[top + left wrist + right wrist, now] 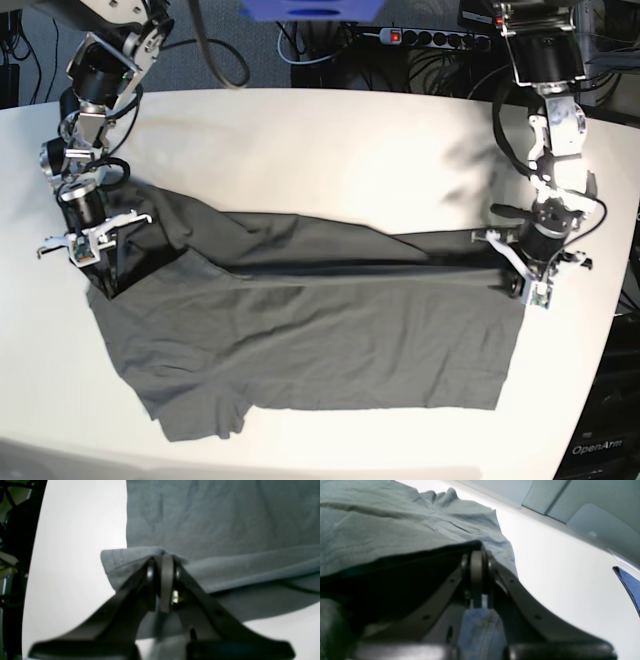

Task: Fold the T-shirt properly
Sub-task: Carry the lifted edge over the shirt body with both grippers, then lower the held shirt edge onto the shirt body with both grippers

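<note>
Your left fingers (165, 560) and right fingers (477, 555) each pinch the T-shirt (320, 340) edge, so you can fold it over on the tabletop (330, 150).

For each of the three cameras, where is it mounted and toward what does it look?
Left wrist: sits on the left arm, looking along the left gripper, shut on a T-shirt edge, over the white table.
Right wrist: sits on the right arm, looking along the right gripper, shut on the shirt; a blue cloth lies at the frame's edge.
Base: high, looking down at the table, shirt and both arms.
Shared: both wrist views show the T-shirt pinched.
</note>
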Action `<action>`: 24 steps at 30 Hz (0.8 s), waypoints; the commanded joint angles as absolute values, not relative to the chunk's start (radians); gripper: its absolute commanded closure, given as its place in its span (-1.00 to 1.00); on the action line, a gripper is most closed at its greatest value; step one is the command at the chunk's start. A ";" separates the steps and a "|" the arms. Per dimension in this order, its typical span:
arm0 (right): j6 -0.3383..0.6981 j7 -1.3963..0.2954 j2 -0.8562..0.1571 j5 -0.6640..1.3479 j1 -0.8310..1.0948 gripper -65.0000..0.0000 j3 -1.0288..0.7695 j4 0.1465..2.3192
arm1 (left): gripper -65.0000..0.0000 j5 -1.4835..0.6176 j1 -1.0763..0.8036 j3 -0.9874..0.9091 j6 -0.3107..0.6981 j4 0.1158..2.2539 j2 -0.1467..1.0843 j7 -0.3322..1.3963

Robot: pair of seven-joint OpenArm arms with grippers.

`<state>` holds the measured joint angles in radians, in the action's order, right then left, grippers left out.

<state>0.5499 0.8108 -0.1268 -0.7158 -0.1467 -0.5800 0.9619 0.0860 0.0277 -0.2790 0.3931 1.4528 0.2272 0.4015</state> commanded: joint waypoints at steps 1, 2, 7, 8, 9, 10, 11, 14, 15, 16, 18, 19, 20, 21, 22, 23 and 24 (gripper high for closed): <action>0.542 0.837 -0.142 -0.691 -0.168 0.98 -0.579 0.975 | 0.92 0.085 0.044 -0.285 0.381 1.471 0.237 0.380; 0.542 0.837 -0.142 -0.691 -0.174 0.98 -0.579 0.974 | 0.92 0.084 0.050 -0.285 0.381 1.471 0.237 0.380; 0.542 0.837 -0.140 -0.693 -0.208 0.98 -0.578 0.929 | 0.92 0.085 0.065 -0.285 0.381 1.466 0.236 0.380; 0.542 0.837 -0.140 -0.693 -0.211 0.98 -0.578 0.921 | 0.92 0.085 0.065 -0.285 0.381 1.466 0.236 0.380; 0.542 0.837 -0.140 -0.693 -0.214 0.98 -0.578 0.917 | 0.92 0.085 0.065 -0.285 0.381 1.466 0.237 0.380; 0.542 0.837 -0.142 -0.693 -0.214 0.98 -0.578 0.915 | 0.92 0.085 0.065 -0.285 0.380 1.465 0.237 0.380; 0.542 0.839 -0.142 -0.693 -0.216 0.98 -0.578 0.915 | 0.92 0.085 0.067 -0.285 0.380 1.465 0.237 0.380; 0.542 0.839 -0.139 -0.693 -0.229 0.98 -0.578 0.915 | 0.92 0.085 0.094 -0.285 0.380 1.448 0.237 0.380; 0.542 0.839 -0.137 -0.693 -0.234 0.98 -0.578 0.915 | 0.92 0.085 0.104 -0.285 0.380 1.434 0.237 0.380; 0.542 0.837 -0.137 -0.693 -0.234 0.98 -0.578 0.914 | 0.92 0.085 0.108 -0.285 0.380 1.425 0.237 0.380; 0.542 0.837 -0.137 -0.693 -0.234 0.98 -0.578 0.914 | 0.92 0.087 0.113 -0.285 0.380 1.409 0.237 0.380; 0.542 0.837 -0.137 -0.693 -0.234 0.98 -0.578 0.914 | 0.92 0.087 0.113 -0.285 0.380 1.406 0.237 0.380; 0.542 0.837 -0.139 -0.693 -0.234 0.98 -0.578 0.914 | 0.92 0.087 0.114 -0.285 0.380 1.403 0.237 0.380; 0.542 0.837 -0.140 -0.693 -0.234 0.98 -0.578 0.909 | 0.92 0.087 0.119 -0.285 0.380 1.402 0.237 0.380; 0.542 0.837 -0.142 -0.693 -0.239 0.98 -0.578 0.906 | 0.92 0.087 0.130 -0.283 0.380 1.402 0.237 0.380; 0.542 0.837 -0.142 -0.693 -0.246 0.98 -0.578 0.903 | 0.92 0.087 0.142 -0.283 0.380 1.400 0.237 0.380; 0.542 0.837 -0.142 -0.693 -0.251 0.98 -0.578 0.898 | 0.92 0.087 0.150 -0.282 0.380 1.400 0.237 0.380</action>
<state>0.5499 0.8066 -0.1268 -0.7162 -0.2207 -0.5758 0.8829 0.0895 0.1181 -0.2787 0.3897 1.3811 0.2253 0.4103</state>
